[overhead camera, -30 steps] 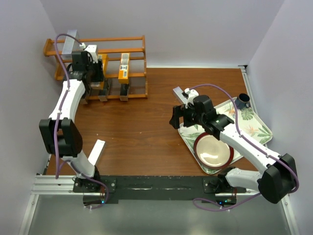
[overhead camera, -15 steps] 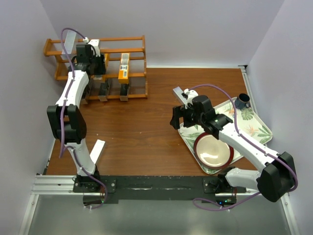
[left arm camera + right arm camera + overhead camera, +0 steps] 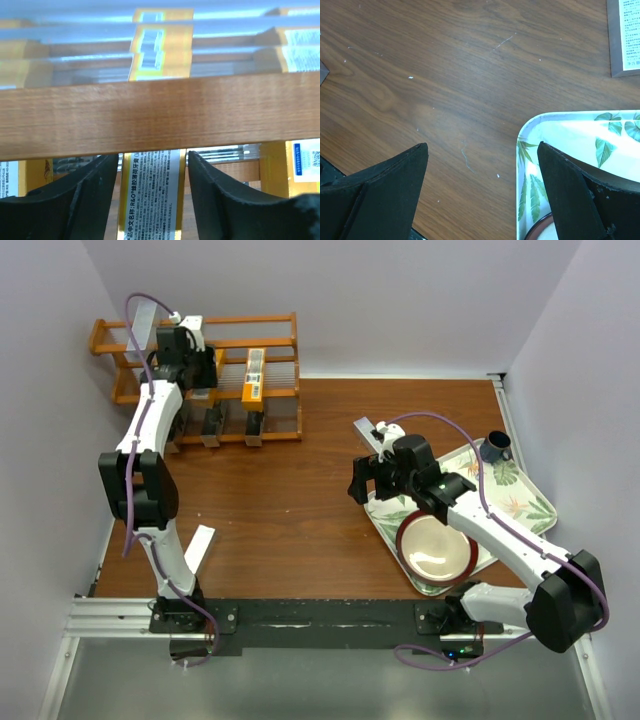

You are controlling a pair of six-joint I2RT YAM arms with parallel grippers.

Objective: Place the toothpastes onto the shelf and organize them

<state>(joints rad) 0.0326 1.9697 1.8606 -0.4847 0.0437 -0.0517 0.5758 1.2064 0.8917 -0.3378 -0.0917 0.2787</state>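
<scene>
**Item being released.** Gold carton (image 3: 152, 190), between the left fingers (image 3: 85, 200) at the shelf (image 3: 250, 319). Its far end is hidden behind a front rail (image 3: 160, 115). The fingers are opening around the carton, one beside each long side, and we read this as a release.

**Right fingers** (image 3: 385, 195). Spread wide with nothing between them, above the bare worktop (image 3: 445, 90) at the tray (image 3: 560, 135) corner.

**Other stock, top view.**
- Shelved gold carton (image 3: 255, 375), on the middle tier.
- Black cartons (image 3: 212, 425), three showing on the low tier.
- Leaning silver carton (image 3: 145, 318), at the shelf's far left end.
- Near silver carton (image 3: 200, 545), on the worktop by the left arm's base.
- Far silver carton (image 3: 368, 430), just beyond the right fingers.

**Handling, our judgement.** The step in hand is letting go of the carton beside its gold mate.
- Keep it level and parallel to the shelved one.
- Pass the fingers clear of the rail.
- Let it rest on the tier as the fingers part.
- Back straight out so no neighbour is dragged.

**Markings.**
- Carton being released: black print on a white panel, reading "中文名称: R&O®" followed by more Chinese characters. The smaller lines are too fine to read.
- Blue label (image 3: 306, 160), at the right edge of the left wrist view: it carries a code square, and its text is illegible.
- Far silver carton, right wrist view: fine print only, unreadable.
</scene>
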